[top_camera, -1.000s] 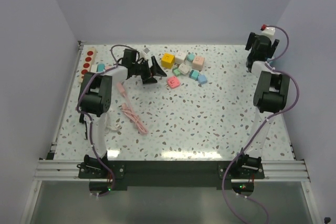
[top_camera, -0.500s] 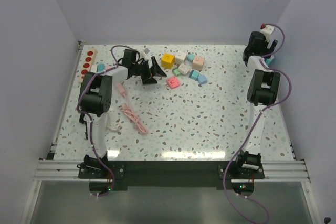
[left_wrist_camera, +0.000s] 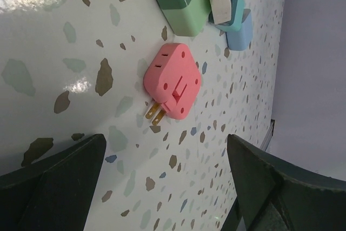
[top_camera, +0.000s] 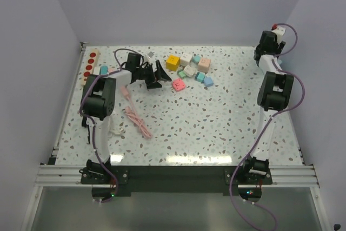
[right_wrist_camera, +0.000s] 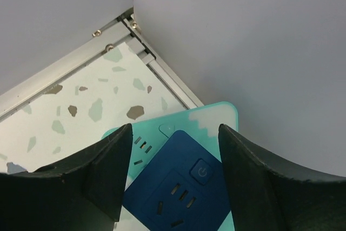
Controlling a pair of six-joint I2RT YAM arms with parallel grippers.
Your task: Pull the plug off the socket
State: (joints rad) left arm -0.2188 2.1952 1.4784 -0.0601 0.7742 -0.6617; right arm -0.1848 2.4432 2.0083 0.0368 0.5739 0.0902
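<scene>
A dark blue plug (right_wrist_camera: 181, 190) with a power button sits plugged on a teal socket block (right_wrist_camera: 215, 116) in the table's far right corner. My right gripper (right_wrist_camera: 174, 147) hangs over it with one finger on each side of the plug. The plug's edges run behind the fingers (right_wrist_camera: 102, 171), so I cannot tell whether the pads touch it. In the top view the right gripper (top_camera: 268, 44) covers the socket. My left gripper (left_wrist_camera: 167, 187) stands wide open above the table at the back left, with nothing between its fingers, and shows from above too (top_camera: 157, 74).
A pink adapter (left_wrist_camera: 172, 81) with two brass prongs lies just ahead of the left gripper, beside green (left_wrist_camera: 183, 1) and blue (left_wrist_camera: 240, 25) blocks. Coloured cubes (top_camera: 190, 67) cluster at the back centre. A pink cable (top_camera: 136, 116) lies front left. Walls (right_wrist_camera: 243, 36) close off the socket's corner.
The right gripper has come down lower over the socket, and its jaws have narrowed round the blue plug. The left arm has not moved.
</scene>
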